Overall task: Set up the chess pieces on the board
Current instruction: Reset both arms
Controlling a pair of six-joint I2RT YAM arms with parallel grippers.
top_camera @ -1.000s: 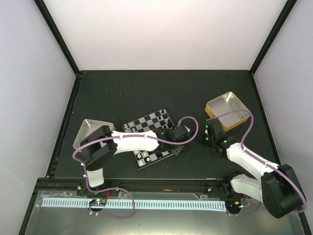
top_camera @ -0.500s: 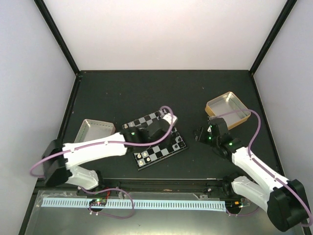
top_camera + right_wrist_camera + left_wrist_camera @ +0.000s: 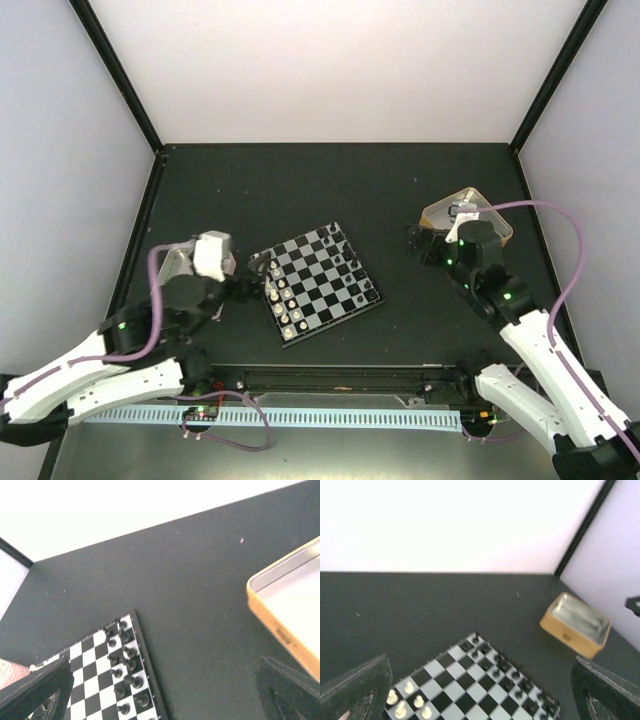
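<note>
The board (image 3: 322, 281) lies angled in the middle of the table. Black chess pieces (image 3: 349, 266) stand in two rows along its right side, cream-white chess pieces (image 3: 280, 301) along its left side. My left gripper (image 3: 241, 286) hovers just off the board's left edge, open and empty. In the left wrist view its fingers (image 3: 362, 690) frame the board (image 3: 465, 677), with the black pieces (image 3: 517, 676) and white pieces (image 3: 402, 704) below. My right gripper (image 3: 419, 244) hangs open and empty right of the board, beside the gold tin. Its wrist view shows the board (image 3: 92, 680) and black pieces (image 3: 125, 670).
A gold rectangular tin (image 3: 468, 213) sits at the right, partly behind my right wrist; it also shows as the gold tin (image 3: 576, 625) and the tin (image 3: 290, 605). A silver-pink tray (image 3: 172, 262) lies at the left, mostly under my left arm.
My left arm has drawn back from over the board to its left side and its jaws have opened wide. My right arm has lifted back toward the gold tin.
</note>
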